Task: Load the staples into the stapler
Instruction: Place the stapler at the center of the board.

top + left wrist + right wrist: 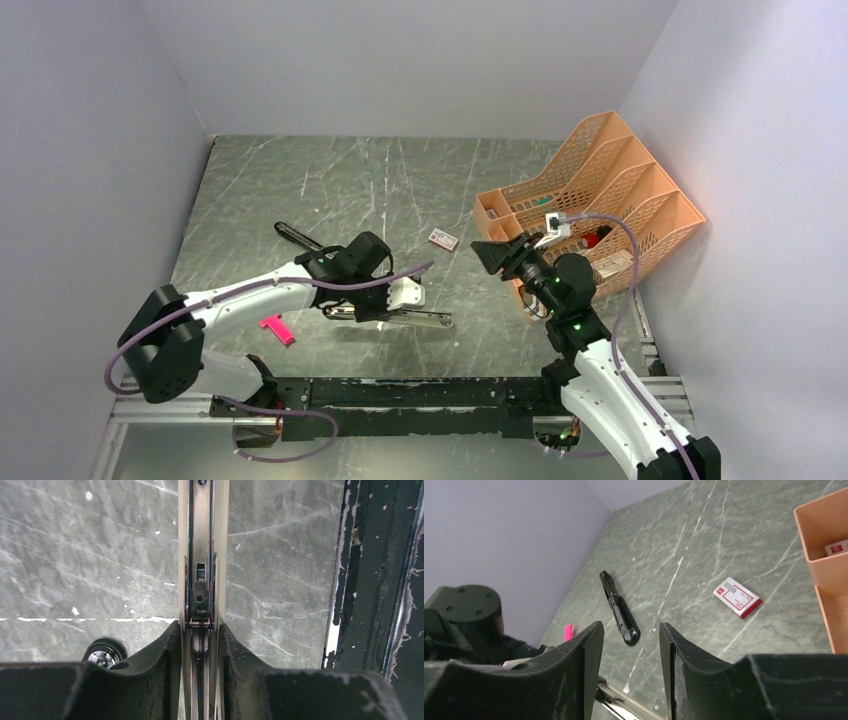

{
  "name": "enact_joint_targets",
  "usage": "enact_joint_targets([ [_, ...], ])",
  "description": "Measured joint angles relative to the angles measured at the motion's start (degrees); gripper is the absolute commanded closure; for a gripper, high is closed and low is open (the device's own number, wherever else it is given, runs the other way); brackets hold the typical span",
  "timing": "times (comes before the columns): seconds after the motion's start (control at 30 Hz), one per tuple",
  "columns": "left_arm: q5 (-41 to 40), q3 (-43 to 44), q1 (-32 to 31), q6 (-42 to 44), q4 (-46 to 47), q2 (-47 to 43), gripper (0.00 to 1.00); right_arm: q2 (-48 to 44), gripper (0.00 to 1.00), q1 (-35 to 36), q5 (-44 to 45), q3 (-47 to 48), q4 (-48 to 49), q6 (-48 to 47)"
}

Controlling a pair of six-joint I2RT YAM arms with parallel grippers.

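Left wrist: stapler (202, 580) clamped between left jaws; right jaws apart, empty.

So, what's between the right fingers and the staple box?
Only bare tabletop lies between the right fingers and the staple box; the top view shows it best.

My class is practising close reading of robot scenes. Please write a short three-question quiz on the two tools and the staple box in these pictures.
1. True or false: the right tool is open and holds nothing.
2. Pick one. The left tool is shut on: A a pen; B the stapler's chrome rail; C a pair of scissors.
3. Fill the gap: the staple box lies flat on the ____, outside the orange organiser.

Key: 1 true; 2 B; 3 table.
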Motion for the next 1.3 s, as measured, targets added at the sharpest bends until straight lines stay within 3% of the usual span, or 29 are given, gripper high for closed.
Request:
enact_joint_targets([
  [0.2,0.1,-0.6,0.0,2.0,1.4,4.1,0.86,0.4,0.48,0.0,-4.1,-1.9,0.8,-2.8],
  [0.5,-0.3,-1.2,-0.2,3.4,4.9,8.8,0.66,1.3,0.47,0.0,-6.5,-4.9,2.5,-3.4],
  [0.93,-3.5,-1.4,-0.9,3.7,5.1,11.7,0.53,3.4,0.45,0.0,-6.4,-7.5,4.0,-3.5],
  [1.1,-4.0,-2.1,-0.9,1.2,6.7,5.0,0.4,4.4,0.37,0.0,-7.4,-7.5,3.8,-6.1],
  [1.3,-7.0,-4.7,-0.9,-7.2,15.9,-14.2,0.28,10.8,0.31,0.8,-11.4,-5.8,4.0,-10.4],
])
